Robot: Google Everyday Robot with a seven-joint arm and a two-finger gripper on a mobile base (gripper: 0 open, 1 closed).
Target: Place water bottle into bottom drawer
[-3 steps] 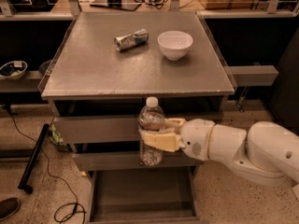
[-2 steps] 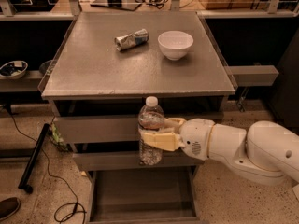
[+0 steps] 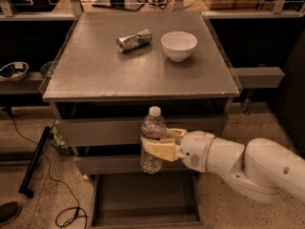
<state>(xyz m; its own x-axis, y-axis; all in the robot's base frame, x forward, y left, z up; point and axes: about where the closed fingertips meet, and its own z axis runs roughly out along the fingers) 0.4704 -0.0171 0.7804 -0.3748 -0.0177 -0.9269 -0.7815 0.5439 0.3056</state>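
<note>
The water bottle (image 3: 152,140) is clear and ribbed, with a white cap, and it hangs upright in front of the cabinet's upper drawer fronts. My gripper (image 3: 159,144) reaches in from the right on a white arm and is shut on the bottle around its middle. Below it the bottom drawer (image 3: 143,202) is pulled out, showing a flat grey floor with nothing in it. The bottle is above the drawer's back part, not touching it.
On the cabinet top (image 3: 90,66) lie a silver-blue drink can on its side and a white bowl (image 3: 178,45). A black pole (image 3: 33,161) and cables (image 3: 62,199) lie on the floor at the left. A shoe tip (image 3: 8,212) shows at the bottom left.
</note>
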